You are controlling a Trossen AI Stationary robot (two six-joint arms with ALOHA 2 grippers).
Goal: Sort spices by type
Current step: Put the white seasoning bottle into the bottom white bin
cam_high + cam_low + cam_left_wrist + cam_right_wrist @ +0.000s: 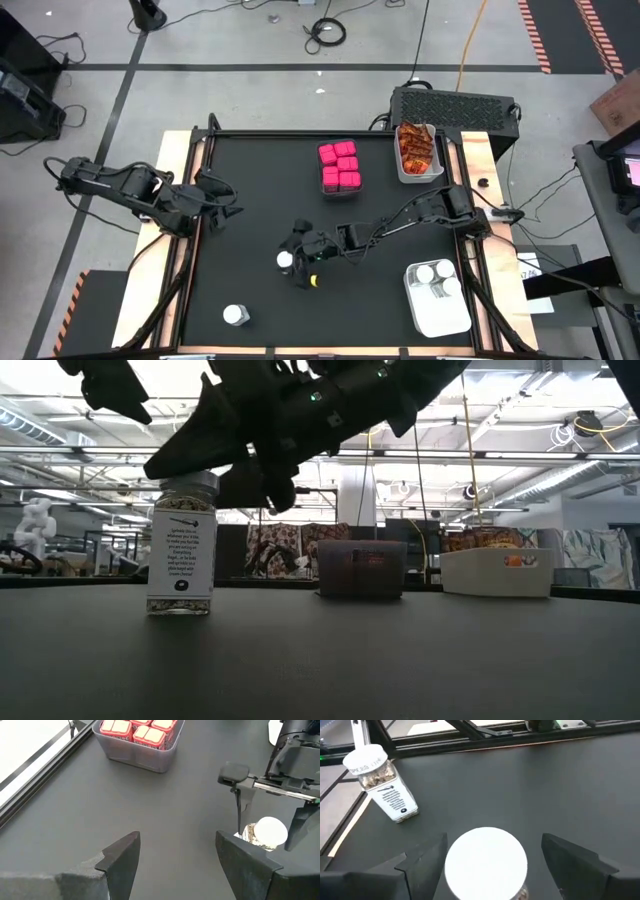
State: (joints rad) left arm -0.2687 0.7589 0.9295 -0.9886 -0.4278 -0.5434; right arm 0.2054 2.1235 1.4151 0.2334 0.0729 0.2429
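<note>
- Right hand (293, 262): reaches to the middle of the worktop (250, 200), fingers spread on either side of a white-lidded jar (486, 862); the right wrist view shows gaps on both sides of the lid, so the jar is judged not yet gripped.
- Left hand (222, 207): waits at the worktop's left edge, fingers apart, holding nothing.
- Pink packs (339, 166): grouped in a clear bin (127, 756) toward the far side; this kind looks sorted.
- Orange-red sachets (415, 148): gathered in a bin (402, 173) at the far right; this kind also looks sorted.
- Jars: three lie in the white bin (440, 318) at the near right.
- Remaining: the jar between the right fingers and a second loose jar (235, 315) near the front edge.
- Progress: judged well past halfway; two jars left.
</note>
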